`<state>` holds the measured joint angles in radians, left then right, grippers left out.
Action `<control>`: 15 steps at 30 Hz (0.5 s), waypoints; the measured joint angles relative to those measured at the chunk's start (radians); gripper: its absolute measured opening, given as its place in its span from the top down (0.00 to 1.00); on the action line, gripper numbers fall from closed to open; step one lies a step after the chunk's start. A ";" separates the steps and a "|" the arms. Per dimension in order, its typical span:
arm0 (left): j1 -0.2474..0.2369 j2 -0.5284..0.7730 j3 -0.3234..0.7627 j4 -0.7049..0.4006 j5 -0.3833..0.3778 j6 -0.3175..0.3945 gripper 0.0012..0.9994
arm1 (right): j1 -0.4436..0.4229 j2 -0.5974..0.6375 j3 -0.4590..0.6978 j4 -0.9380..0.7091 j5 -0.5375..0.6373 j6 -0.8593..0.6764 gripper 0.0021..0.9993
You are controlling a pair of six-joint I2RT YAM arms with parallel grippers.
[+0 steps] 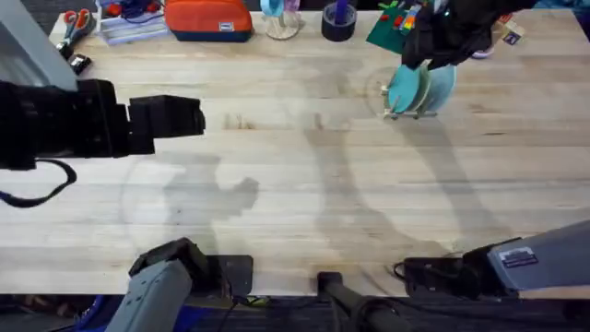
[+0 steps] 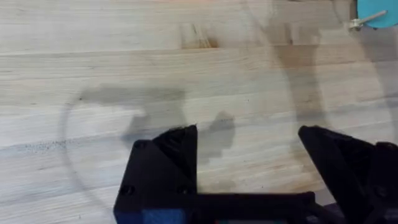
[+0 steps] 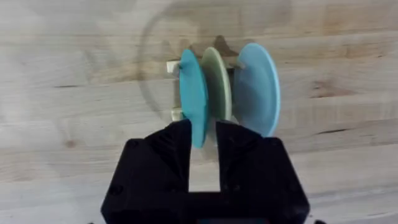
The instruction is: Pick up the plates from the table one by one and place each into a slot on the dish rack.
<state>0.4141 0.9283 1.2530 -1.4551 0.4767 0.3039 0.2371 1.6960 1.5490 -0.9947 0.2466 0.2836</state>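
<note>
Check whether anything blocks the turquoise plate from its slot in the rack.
Nothing visible does. The turquoise plate already stands upright in the dish rack, beside the cream plate and pale blue plate, with the right pincer straddling its edge.

Left arm is reaching in from the left edge, level; left gripper [image 2: 247, 158] is hanging with fingers spread wide. Right arm is stretching far forward; right gripper [image 3: 203, 138] is pointing down, fingers narrowly parted.
</note>
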 joint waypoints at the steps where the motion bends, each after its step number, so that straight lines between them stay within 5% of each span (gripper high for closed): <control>1: 0.000 0.000 0.000 0.000 0.000 0.000 0.01 | 0.000 -0.010 0.000 -0.002 0.000 0.000 0.74; 8: 0.000 0.000 0.000 0.000 0.000 0.000 0.01 | 0.000 -0.086 0.000 -0.047 0.000 0.000 0.57; 15: 0.000 0.000 0.000 0.000 0.000 0.000 0.01 | 0.000 -0.154 0.000 -0.140 0.000 -0.001 0.07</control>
<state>0.4141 0.9283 1.2530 -1.4551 0.4767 0.3039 0.2371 1.5422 1.5490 -1.1351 0.2465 0.2829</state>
